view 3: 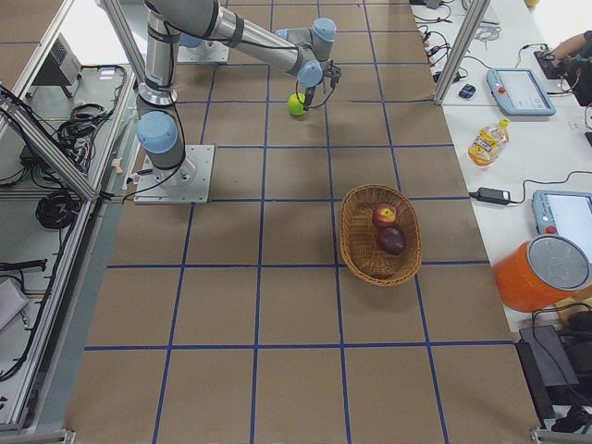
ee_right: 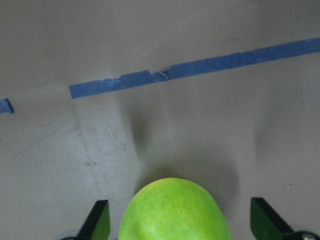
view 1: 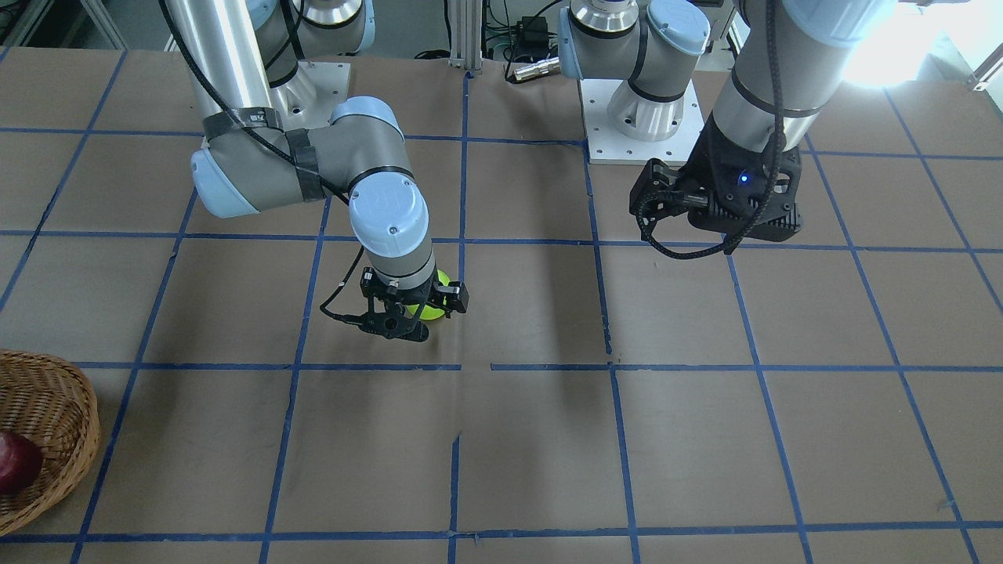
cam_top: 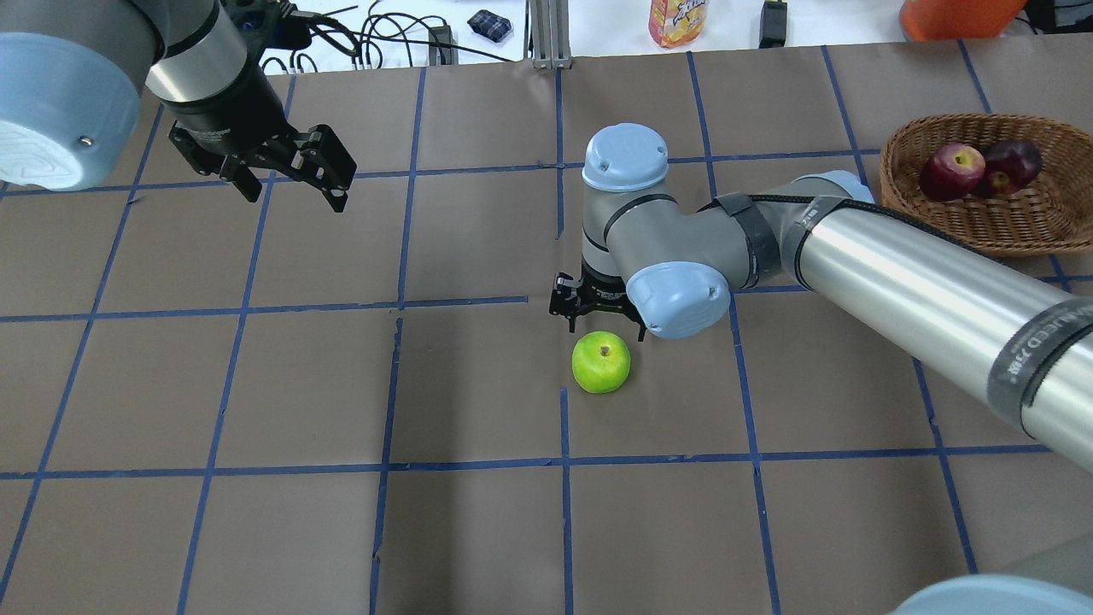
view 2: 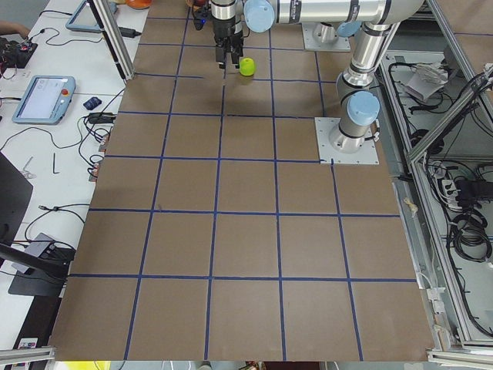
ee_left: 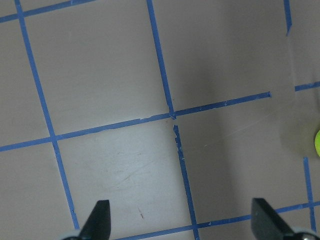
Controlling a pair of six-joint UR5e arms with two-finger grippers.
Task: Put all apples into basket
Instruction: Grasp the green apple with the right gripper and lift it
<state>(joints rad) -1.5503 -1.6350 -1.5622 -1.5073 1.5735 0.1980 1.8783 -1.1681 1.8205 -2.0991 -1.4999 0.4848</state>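
The bright green apple (cam_top: 602, 362) lies on the brown table near its middle, also in the front-facing view (view 1: 433, 302). My right gripper (cam_top: 593, 306) is open and low, right by it. In the right wrist view the apple (ee_right: 175, 212) sits between the two spread fingertips (ee_right: 99, 220), not gripped. The wicker basket (cam_top: 982, 231) stands at the far right and holds the red apple (cam_top: 950, 171) and the maroon apple (cam_top: 1014, 162). My left gripper (cam_top: 295, 171) is open and empty above the table's far left; its wrist view shows the spread fingertips (ee_left: 100, 220).
A juice bottle (cam_top: 676, 20), an orange container (cam_top: 956, 13) and cables lie beyond the table's far edge. The two arm base plates (view 1: 642, 125) stand at the robot's side of the table. The basket also shows at the front-facing view's left edge (view 1: 55, 407).
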